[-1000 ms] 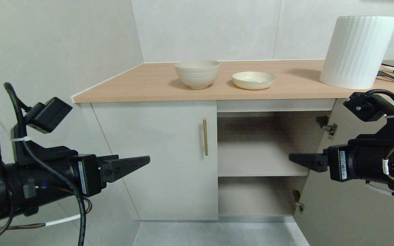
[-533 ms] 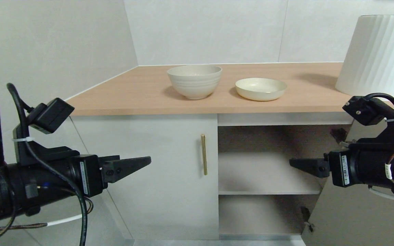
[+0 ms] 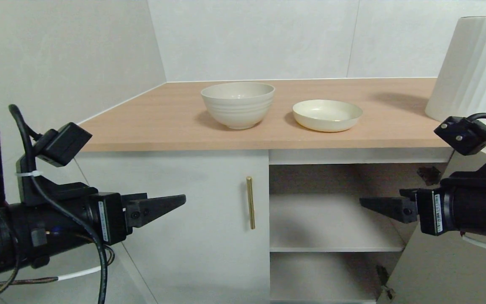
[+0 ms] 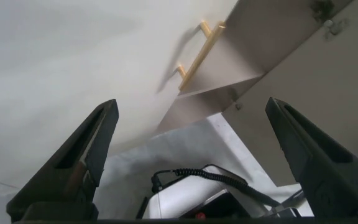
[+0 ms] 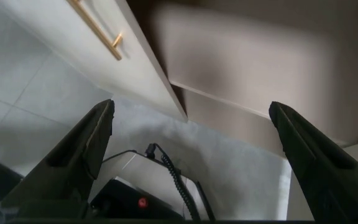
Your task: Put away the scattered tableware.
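Observation:
A ribbed cream bowl (image 3: 238, 104) and a shallow cream dish (image 3: 327, 115) stand side by side on the wooden countertop (image 3: 163, 122). Below them is a white cabinet. Its left door, with a gold handle (image 3: 250, 202), is closed, and the right side is open onto a bare shelf (image 3: 331, 228). My left gripper (image 3: 182, 199) hangs open in front of the closed door, below counter height. My right gripper (image 3: 363, 203) is open too, level with the shelf at the open compartment's right edge. Both wrist views show the fingers spread wide, left gripper (image 4: 191, 155) and right gripper (image 5: 188, 155), holding nothing.
A tall white ribbed cylinder (image 3: 475, 67) stands on the counter at the far right. The opened cabinet door (image 3: 437, 270) swings out below my right arm. A tiled wall meets the counter on the left and behind. The lower compartment (image 3: 319, 274) is also bare.
The whole head picture has shifted: the counter and cabinet sit lower and nearer, so the camera has moved. Both arms hold much the same pose, still open.

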`<state>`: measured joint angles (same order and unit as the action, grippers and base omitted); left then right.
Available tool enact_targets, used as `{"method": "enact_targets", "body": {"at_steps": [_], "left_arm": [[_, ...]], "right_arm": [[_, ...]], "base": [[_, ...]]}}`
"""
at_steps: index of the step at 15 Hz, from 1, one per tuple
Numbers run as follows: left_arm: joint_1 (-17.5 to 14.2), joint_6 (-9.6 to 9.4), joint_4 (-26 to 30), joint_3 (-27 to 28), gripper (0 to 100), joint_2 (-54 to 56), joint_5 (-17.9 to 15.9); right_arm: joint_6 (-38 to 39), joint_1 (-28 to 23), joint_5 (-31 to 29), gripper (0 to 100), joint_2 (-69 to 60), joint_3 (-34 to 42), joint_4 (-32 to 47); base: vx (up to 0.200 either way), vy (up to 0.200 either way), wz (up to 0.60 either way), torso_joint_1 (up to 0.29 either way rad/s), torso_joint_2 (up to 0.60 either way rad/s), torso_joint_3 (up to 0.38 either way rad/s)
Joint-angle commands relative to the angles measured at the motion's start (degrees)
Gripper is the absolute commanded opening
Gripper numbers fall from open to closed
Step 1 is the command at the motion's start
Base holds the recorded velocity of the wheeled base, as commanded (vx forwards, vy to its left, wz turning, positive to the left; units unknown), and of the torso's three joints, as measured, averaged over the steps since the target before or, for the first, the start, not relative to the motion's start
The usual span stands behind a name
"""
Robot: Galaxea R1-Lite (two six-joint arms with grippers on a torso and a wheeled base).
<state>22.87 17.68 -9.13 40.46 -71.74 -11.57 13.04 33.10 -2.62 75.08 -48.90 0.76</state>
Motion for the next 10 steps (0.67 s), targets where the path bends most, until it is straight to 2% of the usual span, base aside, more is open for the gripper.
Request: {"method": "enact_targets", "body": {"at_steps": [1,5,9,10], "left_arm": [[0.0,0.08,0.0,0.0,100,0.0,0.0],[0.0,0.08,-0.1,-0.4,100,0.0,-0.1],[0.0,0.08,-0.1,-0.3,100,-0.2,-0.1],[-0.1,0.08,-0.1,-0.3,100,-0.2,-0.1]], "right_arm": [[0.0,0.0,0.0,100,0.2,0.1,-0.1],[0.0,0.0,-0.1,100,0.7,0.1,-0.1],[0.0,0.0,-0.1,100,0.7,0.1,-0.1],[0.0,0.0,-0.1,100,0.8,0.1,-0.2]], "base": [[0.0,0.0,0.0,0.0,0.0,0.0],[0.0,0.0,0.0,0.0,0.0,0.0],[0.0,0.0,0.0,0.06,-0.23,-0.238],[0.0,0.0,0.0,0.203,-0.47,-0.295]]}}
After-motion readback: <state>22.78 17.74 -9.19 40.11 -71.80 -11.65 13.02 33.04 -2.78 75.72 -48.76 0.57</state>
